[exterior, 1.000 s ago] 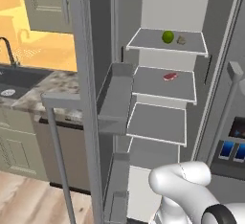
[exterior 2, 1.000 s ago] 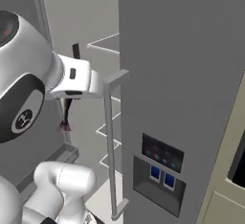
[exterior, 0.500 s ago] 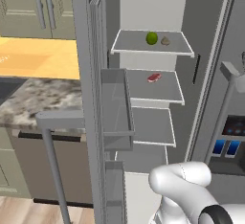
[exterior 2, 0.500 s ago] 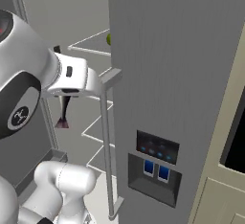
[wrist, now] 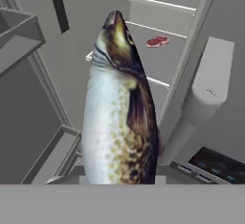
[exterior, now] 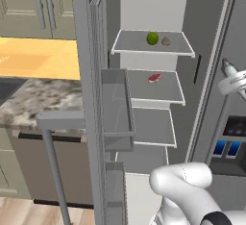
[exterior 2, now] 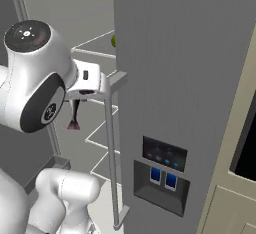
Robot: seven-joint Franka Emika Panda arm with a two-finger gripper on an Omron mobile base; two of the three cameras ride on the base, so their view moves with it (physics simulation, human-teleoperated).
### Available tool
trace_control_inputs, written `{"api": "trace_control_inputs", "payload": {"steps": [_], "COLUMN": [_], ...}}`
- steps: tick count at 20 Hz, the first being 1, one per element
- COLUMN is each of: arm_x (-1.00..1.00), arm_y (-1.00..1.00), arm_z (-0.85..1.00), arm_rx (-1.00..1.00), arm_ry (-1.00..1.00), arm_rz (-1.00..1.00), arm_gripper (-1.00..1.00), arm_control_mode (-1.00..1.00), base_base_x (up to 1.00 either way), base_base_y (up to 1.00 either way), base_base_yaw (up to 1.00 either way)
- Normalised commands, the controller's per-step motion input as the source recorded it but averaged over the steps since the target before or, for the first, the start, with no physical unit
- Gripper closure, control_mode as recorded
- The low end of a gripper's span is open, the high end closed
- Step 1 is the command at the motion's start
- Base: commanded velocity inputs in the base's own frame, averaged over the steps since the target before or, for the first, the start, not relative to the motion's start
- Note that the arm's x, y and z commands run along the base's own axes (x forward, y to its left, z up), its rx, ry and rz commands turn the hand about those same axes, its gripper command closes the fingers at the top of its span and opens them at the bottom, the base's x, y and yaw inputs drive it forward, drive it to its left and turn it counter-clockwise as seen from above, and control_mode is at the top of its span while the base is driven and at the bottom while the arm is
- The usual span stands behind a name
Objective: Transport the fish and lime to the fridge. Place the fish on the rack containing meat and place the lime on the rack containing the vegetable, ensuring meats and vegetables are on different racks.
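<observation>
A silver-bellied, brown-backed fish stands head-up in the middle of the hand view, and my gripper is shut on it. In the right base view the fish hangs tail-down below the hand, just left of the fridge door handle. The fridge stands open. The green lime sits on the top rack beside the brownish vegetable. One rack lower lies the red meat. In the hand view the meat lies ahead, beyond the fish's head.
The open left door with its bins juts toward me on the left. The closed right door carries a dispenser panel with blue buttons. A speckled counter lies to the far left. Two lower shelves are bare.
The whole picture has shifted as the base moved: the fridge interior now sits more central and the counter has slid left. The fish stays gripped.
</observation>
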Motion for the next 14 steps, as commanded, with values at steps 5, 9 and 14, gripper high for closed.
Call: {"api": "trace_control_inputs", "payload": {"steps": [5,9,14], "arm_x": [0.67,0.63,0.54], "arm_y": [0.37,0.26,0.04], "arm_z": [-0.64,-0.32,-0.07], "arm_rx": [0.0,0.0,0.0], "arm_ry": [0.01,0.01,0.01], "arm_rz": [0.09,0.05,0.02], "arm_gripper": [1.0,1.0,1.0], "arm_control_mode": [-1.0,-1.0,-1.0], "base_base_x": [0.0,0.0,0.0], "base_base_y": [0.0,0.0,0.0], "base_base_yaw": [0.0,0.0,0.0]}}
